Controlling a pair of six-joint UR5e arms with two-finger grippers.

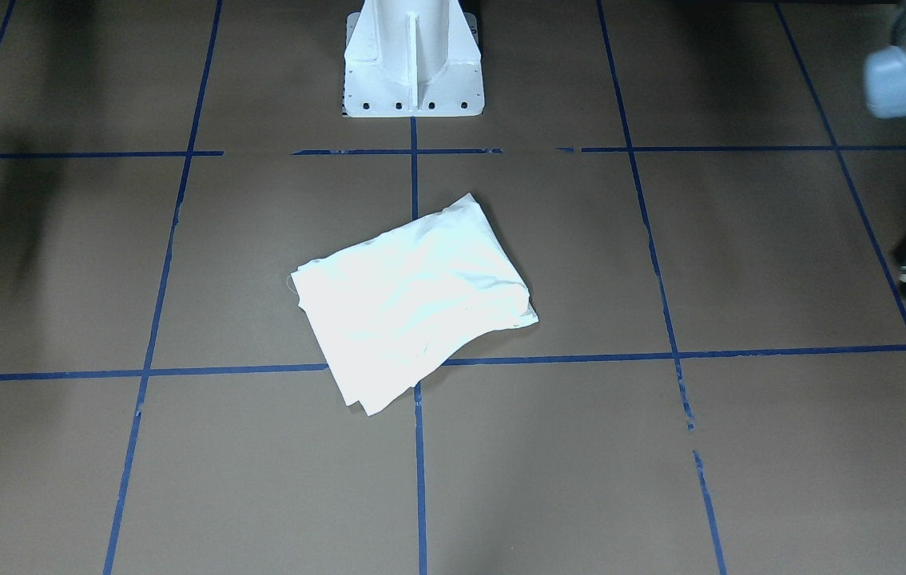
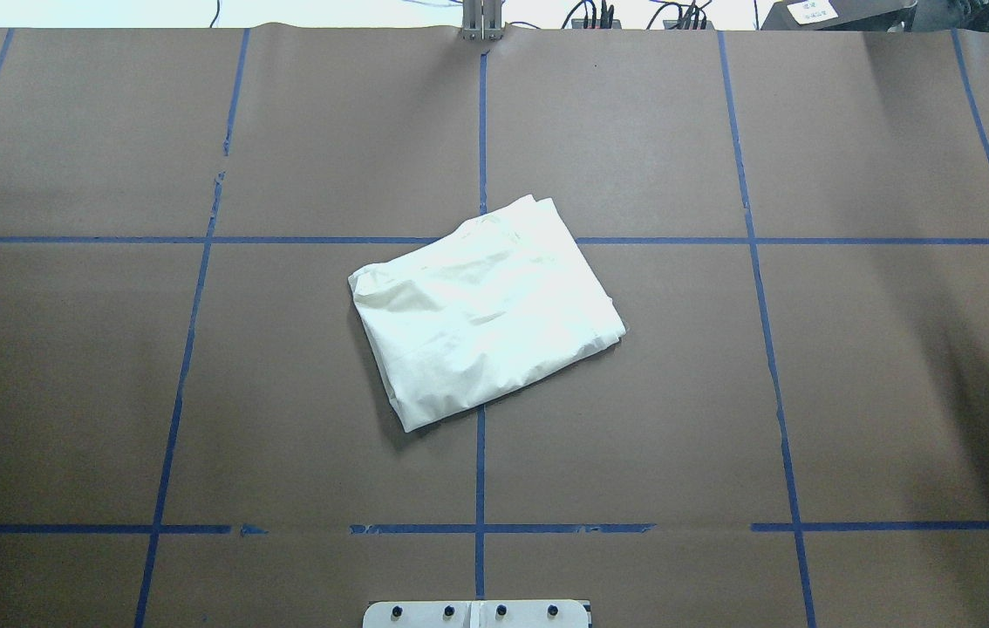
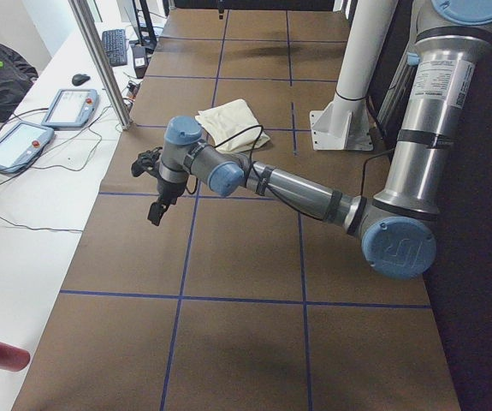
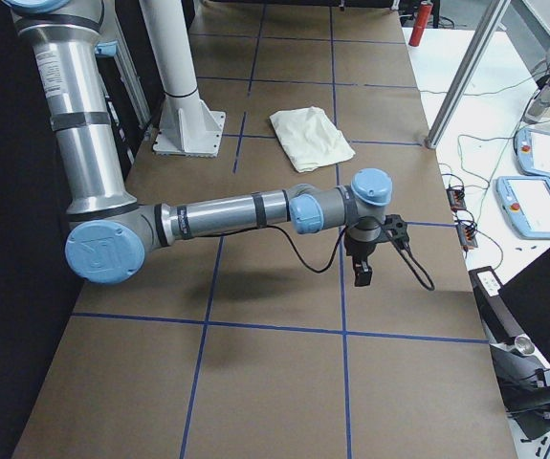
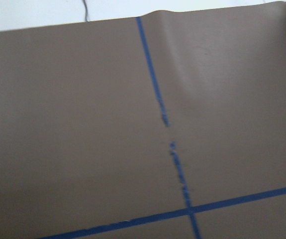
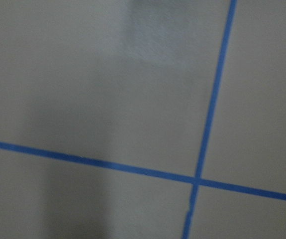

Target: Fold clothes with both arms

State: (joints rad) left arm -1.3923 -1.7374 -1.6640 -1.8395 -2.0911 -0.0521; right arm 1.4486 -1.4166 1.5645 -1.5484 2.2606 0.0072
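At the robot's left end of the table [image 2: 67, 392], the left arm [image 3: 305, 193] stretches out low over the brown paper, well apart from the garment. The left gripper [image 3: 157, 207] hangs fingers-down beside a blue tape line [image 3: 186, 257] near the operators' edge. Its fingers are wide apart. Its wrist camera sees bare paper, a tape crossing and a strip of white table beyond the paper. In the middle lies the cream-white shirt [image 2: 481, 314], folded into a rumpled, roughly rectangular packet with a plain face up. It is turned at a slant and covers a crossing of tape lines, straight out in front of the white pedestal [image 1: 413, 56]. Neither gripper touches it. At the robot's right end, the right arm [image 4: 227, 212] likewise reaches out low, and the right gripper [image 4: 362, 273] hangs fingers-down above the paper, near a tape line. Its fingers are wide apart. Its wrist camera shows only paper and crossing tape.
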